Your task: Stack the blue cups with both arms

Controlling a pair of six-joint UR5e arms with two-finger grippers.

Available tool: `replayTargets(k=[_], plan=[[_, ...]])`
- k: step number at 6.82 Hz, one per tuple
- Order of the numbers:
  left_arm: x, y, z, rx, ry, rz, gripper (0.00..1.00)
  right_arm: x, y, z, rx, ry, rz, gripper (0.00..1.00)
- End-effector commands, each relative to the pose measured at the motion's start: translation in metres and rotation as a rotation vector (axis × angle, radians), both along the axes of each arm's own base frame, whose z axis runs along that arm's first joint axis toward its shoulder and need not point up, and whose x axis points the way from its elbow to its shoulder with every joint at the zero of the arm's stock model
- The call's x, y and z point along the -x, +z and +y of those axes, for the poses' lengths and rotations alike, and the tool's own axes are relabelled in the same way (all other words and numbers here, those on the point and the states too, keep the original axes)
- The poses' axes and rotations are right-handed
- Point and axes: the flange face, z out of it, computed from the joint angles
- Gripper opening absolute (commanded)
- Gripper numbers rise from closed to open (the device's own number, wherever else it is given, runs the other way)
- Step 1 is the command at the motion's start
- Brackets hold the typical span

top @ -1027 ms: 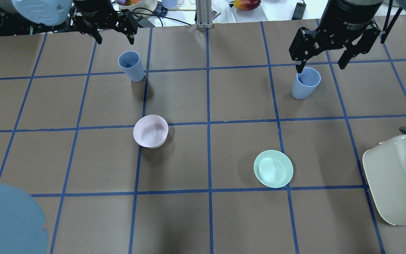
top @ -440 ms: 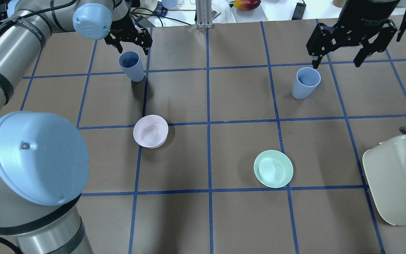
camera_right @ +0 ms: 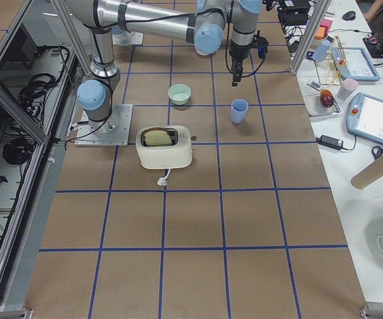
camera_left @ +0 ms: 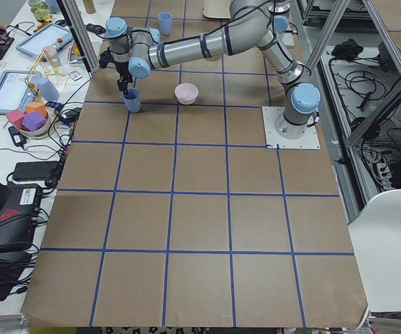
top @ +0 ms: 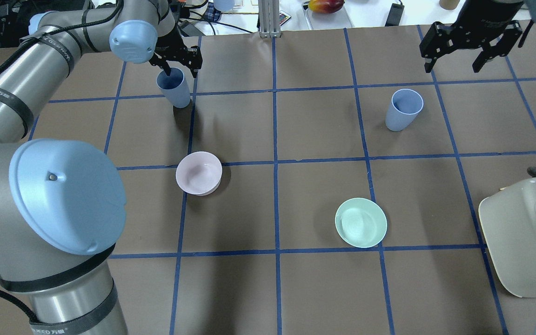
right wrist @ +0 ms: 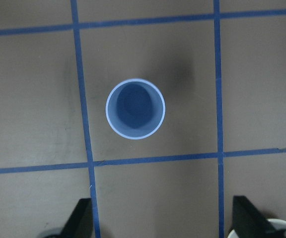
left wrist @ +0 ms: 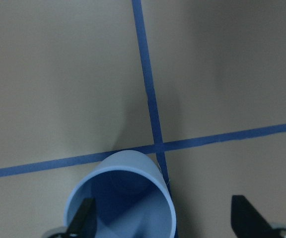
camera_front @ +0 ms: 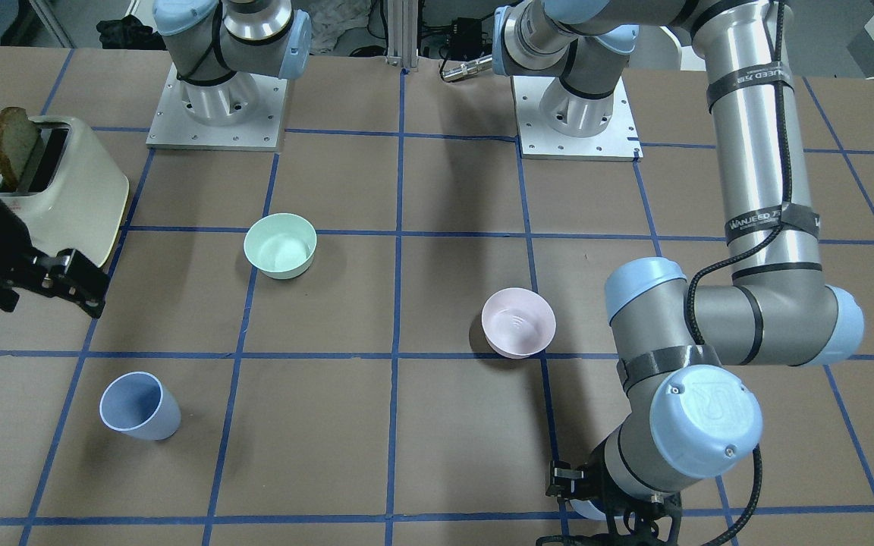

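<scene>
One blue cup point(top: 173, 87) stands upright at the far left, and also shows in the left wrist view point(left wrist: 123, 198) and the exterior left view point(camera_left: 131, 101). My left gripper point(top: 182, 70) is open and low over it. One finger point(left wrist: 86, 218) is inside the rim, the other point(left wrist: 245, 218) outside, to the side. The second blue cup point(top: 405, 109) stands upright at the far right, seen from above in the right wrist view point(right wrist: 135, 108) and also in the front-facing view point(camera_front: 137, 406). My right gripper point(top: 453, 67) is open and empty, well above that cup and almost directly over it.
A pale pink bowl point(top: 198, 173) sits left of centre. A mint-green bowl point(top: 360, 222) sits right of centre. A cream toaster point(top: 524, 237) holding toast point(camera_front: 12, 140) stands at the near right edge. My left arm's elbow point(top: 63, 195) looms over the near left.
My left arm has swung in and its gripper has come down onto the left cup's rim. My right gripper has come down and closer to the right cup, towards the far right.
</scene>
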Motion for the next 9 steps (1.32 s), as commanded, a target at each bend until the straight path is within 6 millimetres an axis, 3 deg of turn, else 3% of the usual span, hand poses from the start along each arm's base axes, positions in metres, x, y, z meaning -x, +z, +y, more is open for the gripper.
replayTargets(k=[1,3,4,5,6,7,8,9], plan=[[0.000,-0.009,0.002,-0.014,-0.006,-0.002,0.00,0.010,-0.060,-0.040,0.024,0.001,0.004,1.00],[-0.001,-0.005,0.001,-0.005,-0.016,-0.048,0.00,0.014,-0.115,-0.058,-0.033,-0.001,-0.007,1.00],[0.029,0.017,0.008,0.023,-0.040,-0.047,0.00,0.014,-0.139,-0.064,-0.064,0.001,-0.013,1.00],[0.085,0.042,0.027,0.054,-0.075,-0.048,0.00,0.015,-0.158,-0.065,-0.096,0.002,-0.018,1.00],[0.133,0.056,0.045,0.081,-0.014,-0.028,0.00,0.015,-0.165,-0.066,-0.110,0.002,-0.019,0.97],[0.175,0.057,0.065,0.072,0.022,-0.008,0.00,0.016,-0.175,-0.066,-0.129,0.001,-0.020,0.80],[0.237,0.057,0.097,0.066,0.012,0.004,0.00,0.016,-0.180,-0.066,-0.139,0.001,-0.023,0.69],[0.289,0.049,0.133,0.047,-0.029,0.003,0.00,0.016,-0.185,-0.063,-0.153,0.001,-0.026,0.35]])
